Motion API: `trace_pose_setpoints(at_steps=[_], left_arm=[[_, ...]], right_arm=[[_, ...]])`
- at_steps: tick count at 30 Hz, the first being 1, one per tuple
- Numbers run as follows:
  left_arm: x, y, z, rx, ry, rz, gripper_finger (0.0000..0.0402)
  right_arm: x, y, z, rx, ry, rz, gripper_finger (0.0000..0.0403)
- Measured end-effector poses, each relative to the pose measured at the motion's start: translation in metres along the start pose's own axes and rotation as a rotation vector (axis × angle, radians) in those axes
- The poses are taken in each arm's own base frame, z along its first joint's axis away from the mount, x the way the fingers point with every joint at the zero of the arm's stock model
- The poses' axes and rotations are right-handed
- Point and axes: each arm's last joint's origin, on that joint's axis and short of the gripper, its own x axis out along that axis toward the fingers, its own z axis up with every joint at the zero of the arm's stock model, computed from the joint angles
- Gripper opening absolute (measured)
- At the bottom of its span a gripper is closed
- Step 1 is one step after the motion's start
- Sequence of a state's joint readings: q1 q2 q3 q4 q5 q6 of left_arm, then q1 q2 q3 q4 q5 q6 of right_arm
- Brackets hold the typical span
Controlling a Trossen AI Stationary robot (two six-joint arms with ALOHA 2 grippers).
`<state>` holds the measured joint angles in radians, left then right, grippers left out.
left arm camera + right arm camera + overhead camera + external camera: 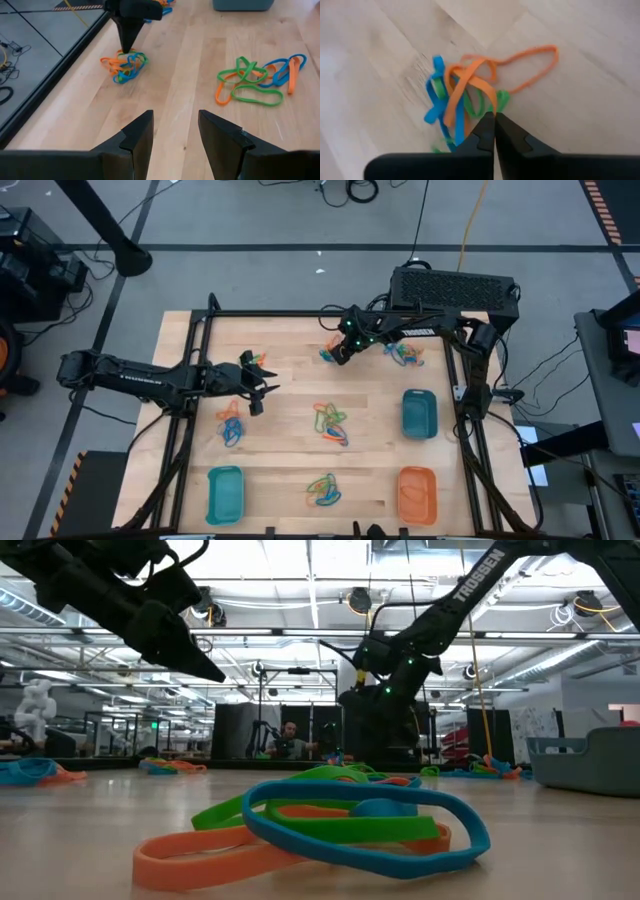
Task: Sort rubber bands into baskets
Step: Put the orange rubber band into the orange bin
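Observation:
My right gripper (pixel 494 117) is shut at the top of a tangle of orange, blue and green rubber bands (pixel 329 353) at the table's far middle. My left gripper (pixel 175 125) hovers open over bare wood at the left (pixel 262 388) and holds nothing. More rubber band piles lie flat on the wood: one beside the left gripper (pixel 262 360), one at the left (pixel 232 427), one in the centre (pixel 331 424), one at the near middle (pixel 320 830) and one at the far right (pixel 405 353). Two teal baskets (pixel 419 413) (pixel 225 492) and one orange basket (pixel 417 493) stand on the table. My right gripper pinches a strand of an orange band (pixel 489 97) between its two fingertips, where the strand runs into the shut tips. A green strand (pixel 502 98) lies right beside them; whether it is caught too, I cannot tell. The fingers slant down from the far right. The rest of the tangle (pixel 125 67) lies on the wood.
A black frame rail (pixel 300 313) runs along the table's far edge and down both sides. A black box (pixel 455 288) sits at the far right behind the right arm. Bare wood lies between the piles.

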<state>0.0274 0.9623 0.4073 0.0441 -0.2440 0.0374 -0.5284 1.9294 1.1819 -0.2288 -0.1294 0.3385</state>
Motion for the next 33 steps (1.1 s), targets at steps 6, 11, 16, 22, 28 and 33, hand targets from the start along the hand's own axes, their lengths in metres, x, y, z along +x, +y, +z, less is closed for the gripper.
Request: trace_pose_setpoints(at_steps=[6,11,16,22,28,33], left_arm=[[0.000,0.000,0.000,-0.002,0.000,0.000,0.0164],[0.000,0.000,0.000,-0.002,0.001,-0.001,0.0164],[0.000,0.000,0.000,-0.003,0.003,-0.003,0.0164],[0.000,0.000,0.000,-0.003,0.004,-0.003,0.0164],[0.000,0.000,0.000,-0.004,0.004,-0.003,0.0164],[0.000,0.000,0.000,-0.004,0.004,-0.003,0.0164]], right_arm=[[-0.011,0.018,0.013,-0.052,0.013,0.005,0.0001],[-0.022,0.037,0.024,-0.117,0.004,-0.037,0.0000],[-0.032,0.049,0.032,-0.172,-0.002,-0.119,0.0000],[-0.033,0.054,0.027,-0.214,0.028,-0.138,0.0000],[-0.033,0.059,0.024,-0.239,0.046,-0.135,0.0010],[-0.033,0.061,0.023,-0.248,0.044,-0.131,0.0031]])
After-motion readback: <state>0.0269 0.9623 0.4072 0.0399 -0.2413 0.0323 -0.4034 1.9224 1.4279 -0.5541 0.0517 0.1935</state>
